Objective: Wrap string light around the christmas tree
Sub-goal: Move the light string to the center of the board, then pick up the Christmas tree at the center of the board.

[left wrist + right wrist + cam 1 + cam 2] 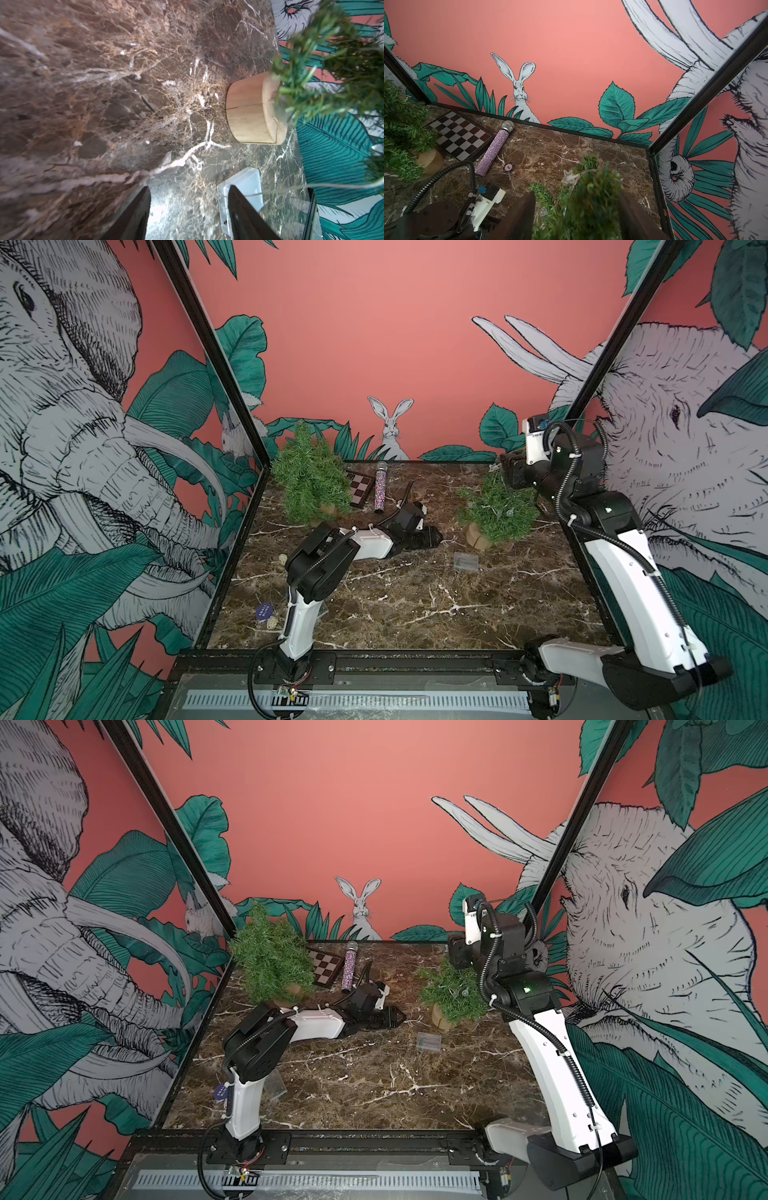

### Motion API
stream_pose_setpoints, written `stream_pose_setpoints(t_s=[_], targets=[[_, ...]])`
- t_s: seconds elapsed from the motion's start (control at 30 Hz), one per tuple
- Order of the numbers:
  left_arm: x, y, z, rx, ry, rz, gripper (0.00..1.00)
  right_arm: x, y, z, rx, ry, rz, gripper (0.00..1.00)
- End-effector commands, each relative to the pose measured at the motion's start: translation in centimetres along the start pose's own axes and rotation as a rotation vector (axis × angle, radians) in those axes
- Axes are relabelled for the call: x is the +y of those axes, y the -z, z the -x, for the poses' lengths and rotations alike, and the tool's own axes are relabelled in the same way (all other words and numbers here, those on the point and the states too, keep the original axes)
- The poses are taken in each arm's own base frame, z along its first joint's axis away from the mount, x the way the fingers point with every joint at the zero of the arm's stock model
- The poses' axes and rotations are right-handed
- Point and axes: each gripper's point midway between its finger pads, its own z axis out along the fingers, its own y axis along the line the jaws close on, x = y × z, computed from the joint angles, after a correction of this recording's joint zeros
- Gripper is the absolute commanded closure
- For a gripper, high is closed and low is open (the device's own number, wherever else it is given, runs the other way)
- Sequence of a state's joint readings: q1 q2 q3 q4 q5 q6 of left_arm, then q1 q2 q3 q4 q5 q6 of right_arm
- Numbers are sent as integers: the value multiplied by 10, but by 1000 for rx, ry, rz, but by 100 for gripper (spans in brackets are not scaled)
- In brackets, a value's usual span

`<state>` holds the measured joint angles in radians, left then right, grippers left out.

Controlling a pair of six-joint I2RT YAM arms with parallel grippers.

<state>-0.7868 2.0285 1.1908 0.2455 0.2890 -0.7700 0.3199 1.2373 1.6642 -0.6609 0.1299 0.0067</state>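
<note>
You've got a glossy marble-look tabletop [415,605], brown with white veins. The christmas tree [494,510] is bristly plastic needles on a raw, matt wooden base [249,112]. The microphone [492,149] is glittery rhinestone with a metal mesh head, and the small box [466,562] is clear plastic.

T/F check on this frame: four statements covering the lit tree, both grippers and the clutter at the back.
1. The small green tree on a wooden disc base carries the clear string light. True.
2. The left gripper is shut on the clear plastic box. False: its jaws are open and empty, and the box lies on the brown marble table.
3. The right gripper is open, with the small tree's top between its jaws. True.
4. The glittery microphone stands upright. False: it lies flat beside the black-and-white checkerboard.
</note>
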Motion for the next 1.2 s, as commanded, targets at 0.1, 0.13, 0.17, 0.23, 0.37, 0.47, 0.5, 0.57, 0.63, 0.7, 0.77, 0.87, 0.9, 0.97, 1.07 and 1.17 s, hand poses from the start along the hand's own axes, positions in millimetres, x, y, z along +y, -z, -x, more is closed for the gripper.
stream_pose_setpoints(t_s=[0.1,0.13,0.17,0.23,0.37,0.47,0.5,0.57,0.63,0.7,0.77,0.87,0.9,0.97,1.07,1.17], targets=[[-37,17,21,-56,-53,-76,39,-8,17,2,20,-9,-28,35],[-37,17,21,-56,-54,-76,39,-9,19,4,15,-10,-32,35],[-37,17,21,-56,-54,-76,39,-10,22,6,15,-8,-38,35],[-38,18,22,-57,-59,-77,39,-11,29,11,6,2,-53,35],[-45,35,29,-72,-126,-53,39,25,42,31,-28,45,46,41],[-46,66,38,-97,-237,39,38,84,42,38,-28,111,178,44],[-45,81,41,-103,-278,76,37,107,38,37,-16,121,230,44],[-37,110,42,-93,-321,158,35,145,33,32,4,132,315,45],[-20,141,42,-86,-323,256,34,175,27,27,7,146,370,45],[-3,171,37,-82,-310,327,34,197,19,24,1,125,417,46],[6,203,30,-95,-306,360,35,220,8,14,16,85,491,48],[21,250,28,-114,-282,417,35,256,-7,-11,88,73,576,51],[25,263,26,-112,-280,445,35,265,-13,-21,118,83,583,51],[39,295,21,-114,-273,546,35,288,-28,-52,194,115,590,51],[58,337,20,-162,-242,652,35,305,-48,-104,314,118,574,51],[71,370,26,-232,-182,685,35,303,-67,-167,435,128,507,51]])
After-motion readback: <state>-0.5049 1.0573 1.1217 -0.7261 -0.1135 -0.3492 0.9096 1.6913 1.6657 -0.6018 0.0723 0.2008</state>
